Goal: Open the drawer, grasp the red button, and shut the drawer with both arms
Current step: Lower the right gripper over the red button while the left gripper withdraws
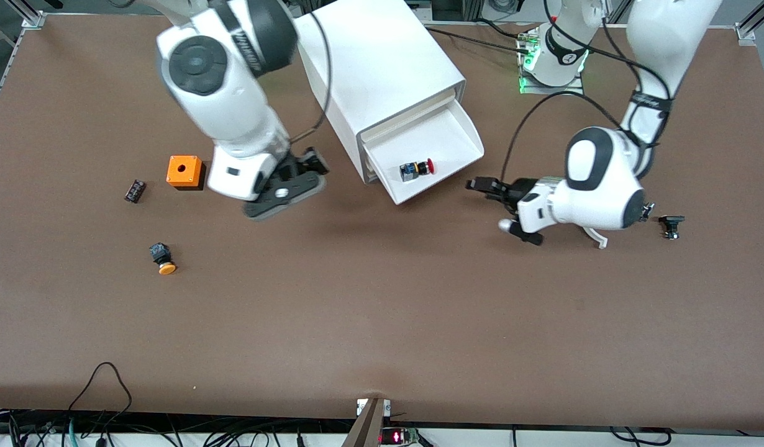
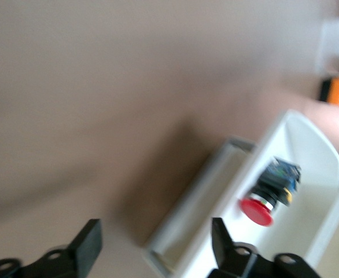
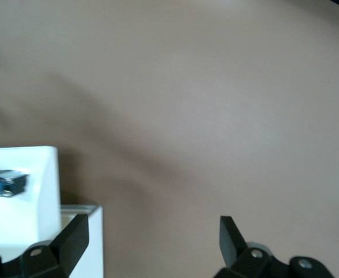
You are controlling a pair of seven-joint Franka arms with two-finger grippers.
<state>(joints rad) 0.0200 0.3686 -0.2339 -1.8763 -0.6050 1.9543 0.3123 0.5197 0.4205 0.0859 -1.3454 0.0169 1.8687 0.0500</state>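
The white cabinet [image 1: 382, 68] stands at the robots' side of the table. Its bottom drawer [image 1: 447, 133] is pulled out toward the front camera. The red-capped button [image 1: 417, 169] lies on its side in the drawer. My left gripper [image 1: 489, 189] is open and empty, well above the table beside the drawer toward the left arm's end. In the left wrist view [image 2: 156, 240] the drawer's rim [image 2: 204, 202] lies between its fingers, with the button [image 2: 268, 194] close by. My right gripper [image 1: 313, 167] is open and empty beside the cabinet toward the right arm's end, and the right wrist view [image 3: 152, 237] shows the drawer's corner [image 3: 36, 202].
An orange cube with a hole [image 1: 184, 171], a small black part [image 1: 135, 190] and an orange-yellow-capped button [image 1: 163, 257] lie toward the right arm's end. Another small black part [image 1: 671, 225] lies toward the left arm's end. Cables hang at the table's front edge.
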